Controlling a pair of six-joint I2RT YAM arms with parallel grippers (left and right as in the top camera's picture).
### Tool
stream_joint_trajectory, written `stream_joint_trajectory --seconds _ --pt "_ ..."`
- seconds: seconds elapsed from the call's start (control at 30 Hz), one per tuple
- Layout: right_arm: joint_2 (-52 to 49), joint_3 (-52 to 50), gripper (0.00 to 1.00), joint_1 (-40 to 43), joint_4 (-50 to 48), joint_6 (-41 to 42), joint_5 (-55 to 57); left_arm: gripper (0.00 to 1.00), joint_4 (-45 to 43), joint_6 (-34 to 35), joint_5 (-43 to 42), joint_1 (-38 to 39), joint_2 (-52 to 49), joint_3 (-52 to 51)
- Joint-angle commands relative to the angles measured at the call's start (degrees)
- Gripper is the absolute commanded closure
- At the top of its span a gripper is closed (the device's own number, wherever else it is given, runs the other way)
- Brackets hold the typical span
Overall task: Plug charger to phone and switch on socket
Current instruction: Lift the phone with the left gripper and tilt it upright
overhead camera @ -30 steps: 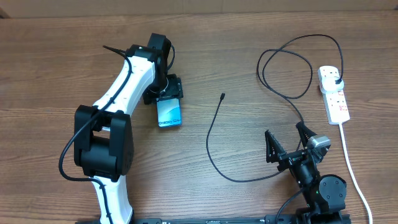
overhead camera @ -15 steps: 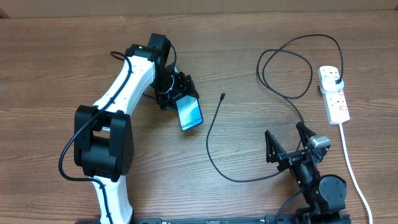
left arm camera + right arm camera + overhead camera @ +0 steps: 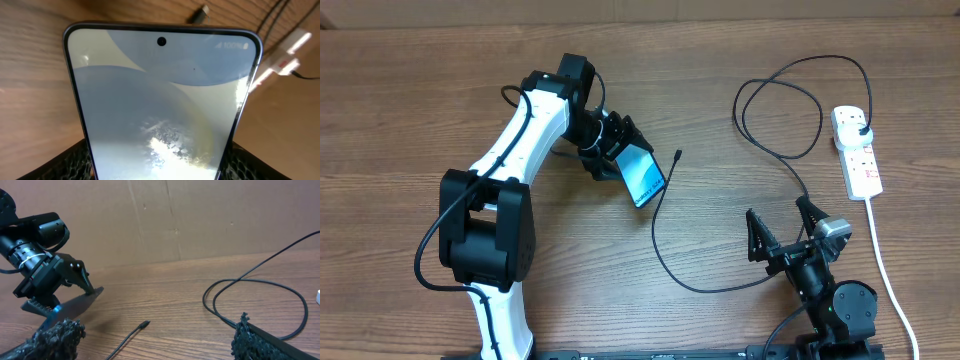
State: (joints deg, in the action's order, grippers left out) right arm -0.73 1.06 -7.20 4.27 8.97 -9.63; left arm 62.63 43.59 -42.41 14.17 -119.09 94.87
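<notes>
The phone (image 3: 645, 174), its blue screen lit, is held off the table at a tilt, with my left gripper (image 3: 623, 150) shut on its long edges. In the left wrist view the phone (image 3: 160, 100) fills the frame between the fingers (image 3: 75, 160). The charger's connector tip (image 3: 677, 155) lies on the wood just right of the phone's free end, also visible from the right wrist (image 3: 144, 325). Its black cable (image 3: 656, 235) curves down, then loops up to a black plug (image 3: 861, 130) seated in the white socket (image 3: 857, 158). My right gripper (image 3: 782, 236) stands open over the cable near the front edge, holding nothing.
The socket's thick white cord (image 3: 885, 265) runs down the right side to the front edge. A wide cable loop (image 3: 780, 115) lies at the back right. A cardboard wall (image 3: 175, 215) closes the far side of the wooden table (image 3: 400, 120).
My left gripper has carried the phone to the right and turned it, bringing its free end close to the connector tip. The right arm and cable have not moved.
</notes>
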Motion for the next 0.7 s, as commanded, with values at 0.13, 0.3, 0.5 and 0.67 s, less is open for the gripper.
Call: stream_joint_trajectory --seconds 0.13,0.3,0.5,0.67 --pt "0.6 -0.6 0.0 0.2 -0.3 -0.1 0.5 0.35 0.2 3.0 -13.4 -1.7 -0.3 1.6" --pt "0.6 -0.6 0.0 0.2 -0.3 -0.1 0.5 0.36 0.2 3.2 -17.7 -3.4 -0.3 1.6" --pt "0.6 -0.6 0.0 0.2 -0.3 -0.1 0.5 0.41 0.2 4.5 -21.3 -5.5 -0.3 1.6" --pt "0.6 -0.6 0.0 0.2 -0.3 -0.1 0.5 0.39 0.2 6.2 -22.0 -6.7 -0.3 1.6"
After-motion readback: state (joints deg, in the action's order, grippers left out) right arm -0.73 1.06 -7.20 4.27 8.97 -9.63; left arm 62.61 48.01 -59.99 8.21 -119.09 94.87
